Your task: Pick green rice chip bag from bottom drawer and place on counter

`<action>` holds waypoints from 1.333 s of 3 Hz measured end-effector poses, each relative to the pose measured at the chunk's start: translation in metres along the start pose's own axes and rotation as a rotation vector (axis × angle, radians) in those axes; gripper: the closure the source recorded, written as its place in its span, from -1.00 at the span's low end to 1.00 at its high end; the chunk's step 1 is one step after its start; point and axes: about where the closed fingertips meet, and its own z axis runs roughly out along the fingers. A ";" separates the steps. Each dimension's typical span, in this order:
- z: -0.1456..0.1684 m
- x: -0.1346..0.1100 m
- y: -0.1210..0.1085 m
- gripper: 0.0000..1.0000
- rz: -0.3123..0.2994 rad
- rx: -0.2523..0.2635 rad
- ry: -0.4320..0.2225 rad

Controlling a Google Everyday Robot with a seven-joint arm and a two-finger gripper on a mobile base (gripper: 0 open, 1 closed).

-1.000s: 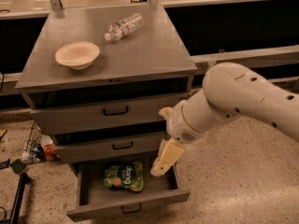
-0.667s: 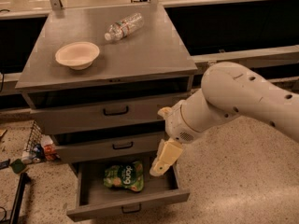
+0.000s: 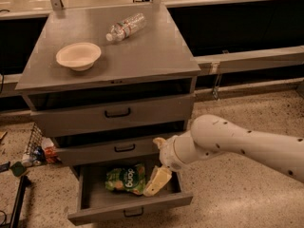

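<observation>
Bottom drawer (image 3: 95,212): pulled out, its inside exposed.

Green rice chip bag (image 3: 125,178): lies flat on the floor of the bottom drawer, near the middle and towards the back, label up. Nothing grips it.

Tool (image 3: 153,168): hangs over the right half of the bottom drawer, just right of the bag. Its two cream fingers (image 3: 157,180) are spread wide with nothing between them. The lower one slants down into the drawer, and its tip is at the bag's right edge; contact cannot be confirmed. The white arm (image 3: 247,147) reaches in from the right of the drawer.

Counter (image 3: 152,56): well above the bottom drawer, over two shallower drawers. It carries a pale bowl (image 3: 78,56) and a clear plastic bottle (image 3: 126,27) lying on its side.
</observation>
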 end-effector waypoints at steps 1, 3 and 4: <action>0.094 0.038 -0.024 -1.00 0.110 0.010 -0.079; 0.114 0.040 -0.030 -1.00 0.140 0.000 -0.141; 0.174 0.056 -0.056 -1.00 0.154 -0.020 -0.194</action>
